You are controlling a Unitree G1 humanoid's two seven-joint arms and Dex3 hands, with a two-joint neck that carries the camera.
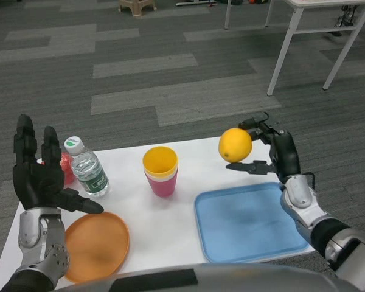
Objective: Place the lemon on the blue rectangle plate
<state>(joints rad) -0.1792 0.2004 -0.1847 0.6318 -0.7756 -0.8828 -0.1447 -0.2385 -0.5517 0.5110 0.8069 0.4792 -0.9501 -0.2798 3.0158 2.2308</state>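
A yellow lemon (235, 145) is held up in the air by my right hand (272, 152), whose fingers grip it from the right side. It hangs above the far edge of the blue rectangle plate (249, 222), which lies bare on the white table at the front right. My left hand (38, 173) is raised at the left with its fingers spread upward, holding nothing.
A yellow cup stacked in a pink cup (160, 170) stands mid-table. A water bottle (87, 168) and a red object (66, 169) stand at the left, behind my left hand. An orange round plate (96, 245) lies front left. A white table (316, 36) stands on the floor beyond.
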